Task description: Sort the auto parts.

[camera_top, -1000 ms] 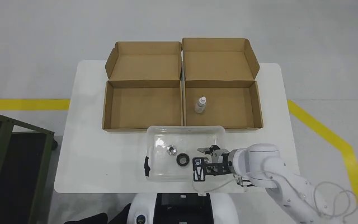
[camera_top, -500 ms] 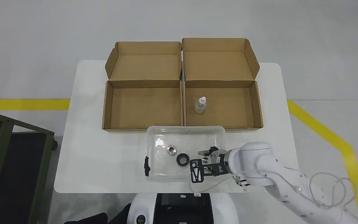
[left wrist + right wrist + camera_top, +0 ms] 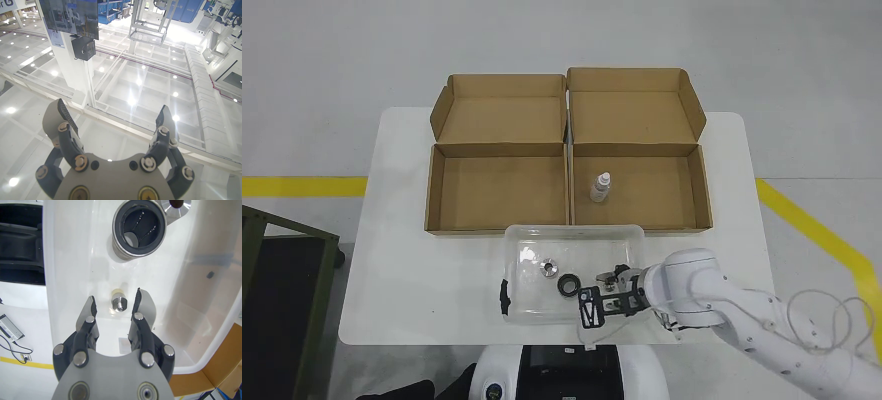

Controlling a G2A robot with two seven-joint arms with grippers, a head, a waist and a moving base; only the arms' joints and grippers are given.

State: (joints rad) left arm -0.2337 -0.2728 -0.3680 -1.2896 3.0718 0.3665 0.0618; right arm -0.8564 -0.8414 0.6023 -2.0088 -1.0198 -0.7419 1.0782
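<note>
Right wrist view: small silver metal fitting with pale cap (image 3: 118,302), stands upright on floor of clear plastic tub (image 3: 191,262), toward its near edge. Sits between spread fingers of right gripper (image 3: 115,293), touching neither. Probably light, rigid, slick, apt to roll; best pinched across silver body.

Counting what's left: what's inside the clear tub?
Three parts: a black-lined bearing, a metal flanged piece, and a small metal fitting between the right gripper's open jaws. The arm covers the tub's corner in the top view.
</note>
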